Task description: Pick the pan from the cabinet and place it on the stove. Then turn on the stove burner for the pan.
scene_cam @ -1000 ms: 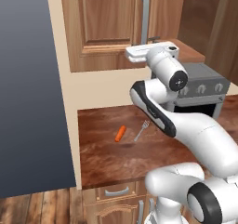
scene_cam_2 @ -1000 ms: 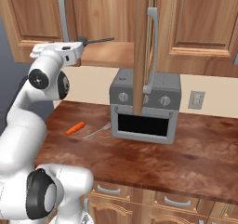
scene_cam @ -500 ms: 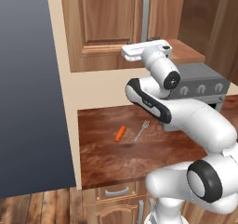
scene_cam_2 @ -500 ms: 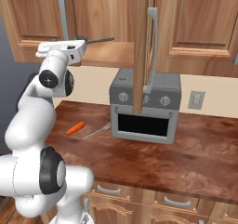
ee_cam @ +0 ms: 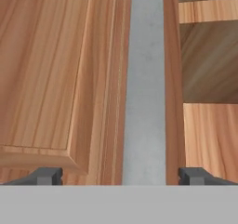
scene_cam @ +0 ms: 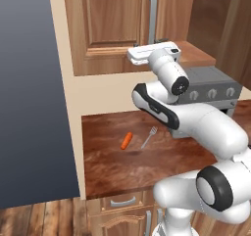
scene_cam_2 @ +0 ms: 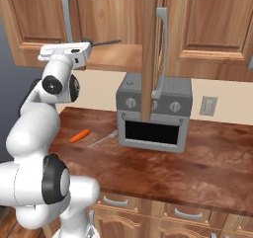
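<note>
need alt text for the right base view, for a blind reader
A white robot arm raises its open fingers to the grey bar handle of a wooden wall cabinet. Below, a carrot and fork lie on the brown counter beside a silver oven.

Kitchen, wooden cabinets, countertop oven

Cabinet: grained reddish wood, satin; its bar handle: matt grey metal; surface: glossy dark wood; oven: brushed metal.
</note>
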{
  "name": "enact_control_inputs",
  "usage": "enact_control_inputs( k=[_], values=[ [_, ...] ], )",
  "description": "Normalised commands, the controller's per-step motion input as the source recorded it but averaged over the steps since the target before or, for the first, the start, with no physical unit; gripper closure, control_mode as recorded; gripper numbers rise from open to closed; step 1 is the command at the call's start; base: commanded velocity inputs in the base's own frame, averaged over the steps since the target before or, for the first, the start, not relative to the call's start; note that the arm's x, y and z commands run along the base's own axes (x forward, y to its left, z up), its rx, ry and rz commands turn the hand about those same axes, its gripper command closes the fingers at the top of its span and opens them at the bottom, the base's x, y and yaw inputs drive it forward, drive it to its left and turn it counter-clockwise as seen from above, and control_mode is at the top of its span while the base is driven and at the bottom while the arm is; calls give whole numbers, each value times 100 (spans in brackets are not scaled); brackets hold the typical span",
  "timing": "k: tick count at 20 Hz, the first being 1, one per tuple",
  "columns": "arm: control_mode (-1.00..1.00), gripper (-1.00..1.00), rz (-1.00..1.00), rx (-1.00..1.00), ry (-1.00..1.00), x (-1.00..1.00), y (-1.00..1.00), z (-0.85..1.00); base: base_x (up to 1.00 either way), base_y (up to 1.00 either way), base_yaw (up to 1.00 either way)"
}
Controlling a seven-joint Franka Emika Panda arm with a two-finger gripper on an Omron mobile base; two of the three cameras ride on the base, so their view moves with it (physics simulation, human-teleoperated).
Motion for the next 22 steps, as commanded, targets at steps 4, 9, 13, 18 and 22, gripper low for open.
enact_control_inputs(
  k=[4,9,13,18,22],
  values=[
    [-100,100,0,0,0,7,31,0,0,0,0],
    [-100,100,0,-4,0,0,33,0,0,0,0],
    [-100,100,0,-7,0,0,29,0,0,0,0],
    [-100,100,0,-6,1,-4,26,0,0,0,0],
    [-100,100,0,-7,0,-32,17,0,0,0,0]
  ],
)
